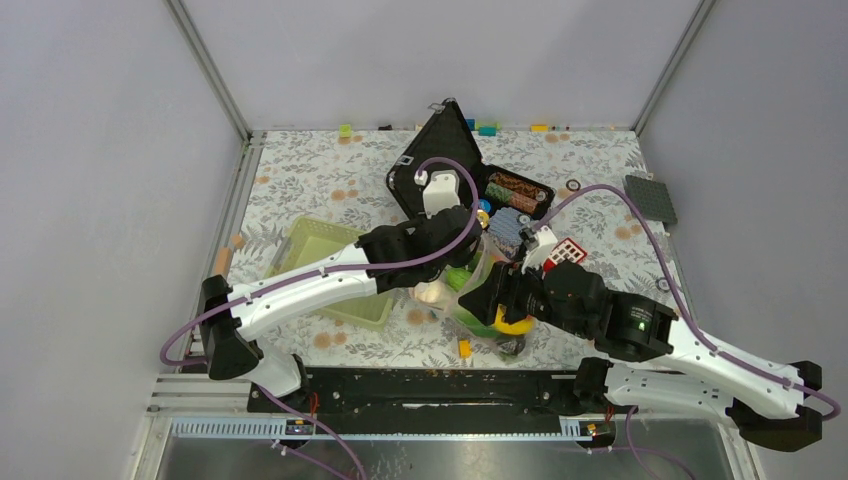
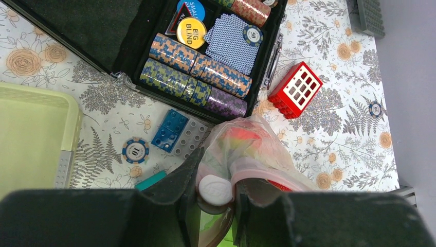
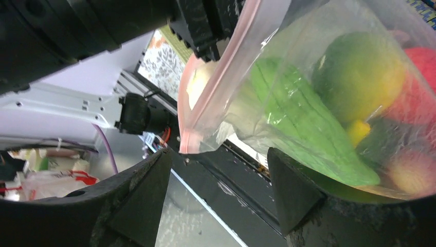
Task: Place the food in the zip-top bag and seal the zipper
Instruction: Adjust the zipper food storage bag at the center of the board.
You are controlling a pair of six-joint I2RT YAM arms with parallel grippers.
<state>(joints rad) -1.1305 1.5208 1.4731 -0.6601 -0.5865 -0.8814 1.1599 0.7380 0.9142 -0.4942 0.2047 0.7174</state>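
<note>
I see the zip-top bag [image 2: 257, 149] up off the table [image 1: 330, 180], near the middle, between my two arms. My left gripper [image 2: 220, 177] pinches the bag at its mouth, and the pink zipper [image 3: 218, 77] runs right through its fingers. A small white round thing [image 2: 216, 190] sits there too (I cannot tell what it is). My right gripper [image 3: 216, 157] has its fingers spread wide and holds nothing. One top corner of the bag hangs right at the gap between them. Food is inside the bag: a green leaf [image 3: 298, 123], a round yellow-green fruit [image 3: 360, 72] and something red [image 3: 419, 67], all pressed close together. From the top camera, the black case [image 1: 440, 150] lies open at 12 o'clock from the bag, with rows of poker chips [image 2: 195, 72] in it. The light green basket [image 1: 325, 250] is at 9 o'clock, and a red block [image 2: 295, 90] is at 2 o'clock. Blue and grey blocks [image 2: 180, 134] lie just beside the bag, and one chip [image 2: 135, 151] lies near them.
</note>
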